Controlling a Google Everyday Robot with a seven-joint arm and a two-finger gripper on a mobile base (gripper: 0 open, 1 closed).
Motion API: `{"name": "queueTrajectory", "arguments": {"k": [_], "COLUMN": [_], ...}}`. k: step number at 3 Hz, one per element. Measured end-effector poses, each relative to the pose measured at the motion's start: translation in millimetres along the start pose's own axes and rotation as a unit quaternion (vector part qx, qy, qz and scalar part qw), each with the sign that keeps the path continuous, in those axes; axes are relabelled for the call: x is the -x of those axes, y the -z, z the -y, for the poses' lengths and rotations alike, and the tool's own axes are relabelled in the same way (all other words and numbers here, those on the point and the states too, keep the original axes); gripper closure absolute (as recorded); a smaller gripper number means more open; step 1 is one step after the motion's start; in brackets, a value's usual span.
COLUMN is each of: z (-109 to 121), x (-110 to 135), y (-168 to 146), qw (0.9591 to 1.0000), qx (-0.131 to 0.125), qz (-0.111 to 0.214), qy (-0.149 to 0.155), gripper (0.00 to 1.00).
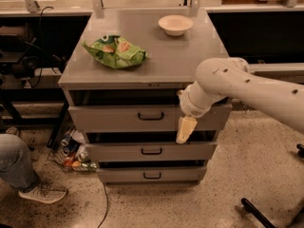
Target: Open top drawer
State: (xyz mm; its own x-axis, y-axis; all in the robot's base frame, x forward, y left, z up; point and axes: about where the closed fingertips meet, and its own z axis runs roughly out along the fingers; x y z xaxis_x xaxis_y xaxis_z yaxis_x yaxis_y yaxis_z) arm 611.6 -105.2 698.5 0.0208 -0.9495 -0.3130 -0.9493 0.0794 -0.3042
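The top drawer (118, 118) is the widest grey front under the cabinet top, with a small black bar handle (150, 116) at its middle. A dark gap shows above its front panel. My white arm reaches in from the right. My gripper (185, 130) hangs in front of the drawer's right part, to the right of the handle and a little lower, its cream tip pointing down over the gap below the drawer. It does not touch the handle.
Two narrower drawers (151, 151) sit below. On the cabinet top (171, 61) lie a green chip bag (115, 52) and a white bowl (175, 24). A person's leg and shoe (28, 182) are at lower left, with cans (71, 151) beside the cabinet.
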Motion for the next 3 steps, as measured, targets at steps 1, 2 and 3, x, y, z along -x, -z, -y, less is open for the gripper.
{"name": "queueTrajectory", "arguments": {"k": [1,2,3], "z": [0.9,2.4,11.3], "x": [0.8,-5.3,-28.3], "y": [-2.3,-4.8,-11.0], "qw": [1.0000,0.9997,0.9984], "qx": [0.000,-0.006,-0.017], "qz": [-0.003,-0.022,-0.053], "qy": [-0.001,0.001,-0.004], "gripper": [0.00,0.00,0.00]}}
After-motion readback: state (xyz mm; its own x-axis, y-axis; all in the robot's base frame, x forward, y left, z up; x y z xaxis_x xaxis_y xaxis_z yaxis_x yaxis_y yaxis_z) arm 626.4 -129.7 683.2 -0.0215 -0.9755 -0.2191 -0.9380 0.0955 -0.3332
